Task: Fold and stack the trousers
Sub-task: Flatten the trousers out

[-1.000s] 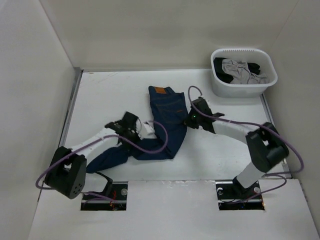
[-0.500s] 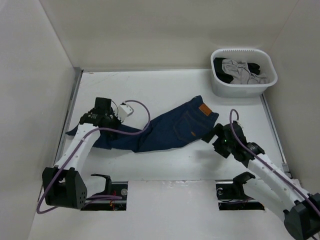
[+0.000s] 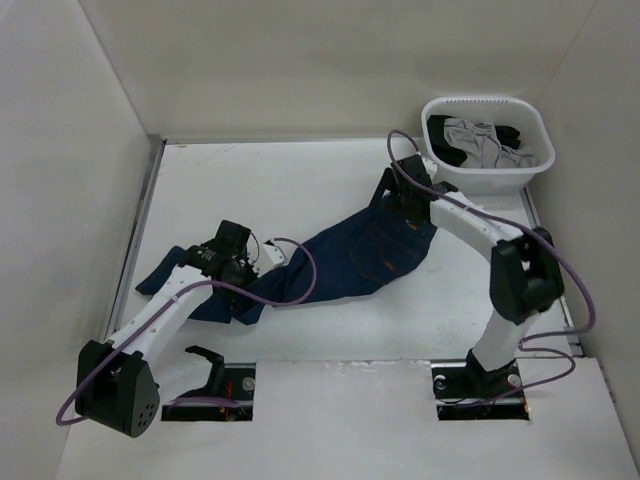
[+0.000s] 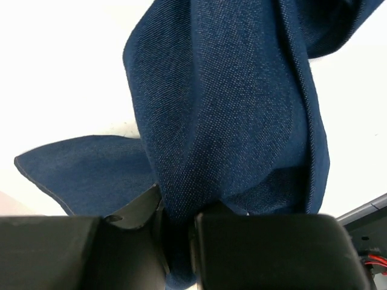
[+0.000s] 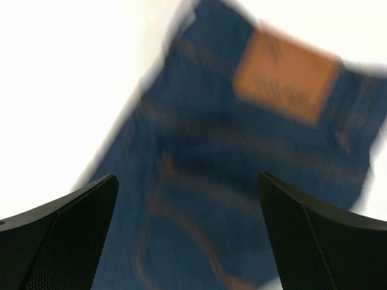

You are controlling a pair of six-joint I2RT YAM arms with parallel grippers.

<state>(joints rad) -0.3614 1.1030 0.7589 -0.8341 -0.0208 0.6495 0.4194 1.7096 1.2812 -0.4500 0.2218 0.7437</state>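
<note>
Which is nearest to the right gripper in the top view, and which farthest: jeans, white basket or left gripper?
1. The jeans, waist end under the open right gripper.
2. The white basket, back right of it.
3. The left gripper, far left, shut on a jeans leg.

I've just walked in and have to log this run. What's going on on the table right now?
Two robot arms are working on a pair of dark blue jeans, which lie stretched out and unfolded on the white table. The left gripper is shut on bunched leg fabric. The right gripper hovers open over the waistband end, near the tan leather patch, gripping nothing. A white basket of other clothes sits at the back right.
</note>
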